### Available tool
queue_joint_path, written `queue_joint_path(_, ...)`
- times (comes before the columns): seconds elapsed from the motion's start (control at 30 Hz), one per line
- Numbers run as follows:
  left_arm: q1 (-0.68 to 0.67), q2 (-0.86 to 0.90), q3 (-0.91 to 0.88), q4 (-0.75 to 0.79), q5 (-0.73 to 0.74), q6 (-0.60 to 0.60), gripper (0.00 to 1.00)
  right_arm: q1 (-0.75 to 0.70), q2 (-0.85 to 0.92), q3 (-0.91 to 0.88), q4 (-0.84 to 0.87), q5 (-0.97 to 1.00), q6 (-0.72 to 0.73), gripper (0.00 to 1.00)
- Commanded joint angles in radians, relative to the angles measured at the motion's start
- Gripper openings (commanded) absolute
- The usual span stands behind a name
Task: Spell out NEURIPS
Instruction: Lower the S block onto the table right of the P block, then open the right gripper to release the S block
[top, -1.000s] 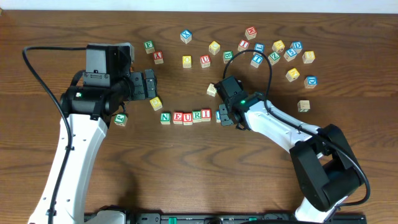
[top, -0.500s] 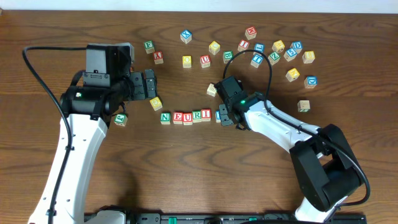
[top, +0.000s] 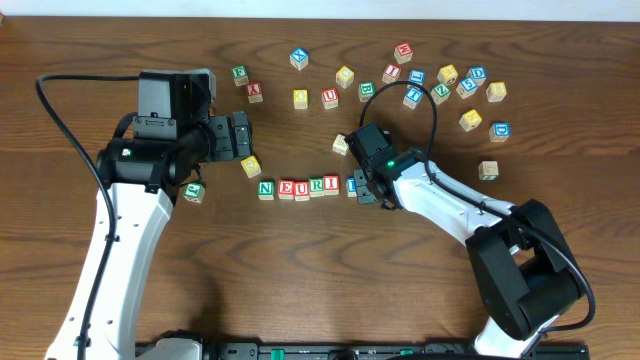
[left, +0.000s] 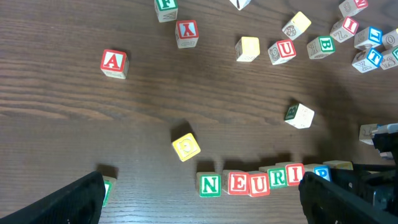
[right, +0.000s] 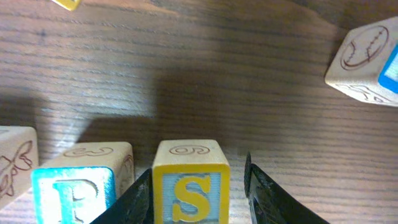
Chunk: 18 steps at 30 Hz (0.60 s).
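Blocks N (top: 266, 188), E (top: 286, 188), U (top: 301, 188), R (top: 317, 186) and I (top: 331, 184) stand in a row on the table, with a blue P (top: 352, 185) at the row's right end. In the right wrist view a yellow-framed S block (right: 190, 186) stands right of the P (right: 74, 186), between the jaws of my right gripper (right: 199, 196). The left finger (right: 140, 199) touches the S. The right finger (right: 264, 199) stands clear of it with a gap. My left gripper (top: 240, 137) hovers wide open behind the row's left end, holding nothing.
A yellow block (top: 251, 166) lies behind the N. A green block (top: 194, 191) sits by the left arm. An A block (top: 255, 92), a U block (top: 329, 97) and several others (top: 447, 74) are scattered along the back. Single blocks lie nearby (top: 341, 145) and to the right (top: 488, 170).
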Motion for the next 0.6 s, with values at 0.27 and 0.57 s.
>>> queue_joint_path(0.27,0.002,-0.009,0.023,0.0,0.006,0.006,0.98,0.006,-0.005,0.079,-0.04,0.023,-0.013,0.4)
queue_joint_path(0.57,0.002,-0.009,0.023,0.0,0.006,0.006,0.98,0.006,-0.005,0.165,-0.099,0.024,-0.013,0.39)
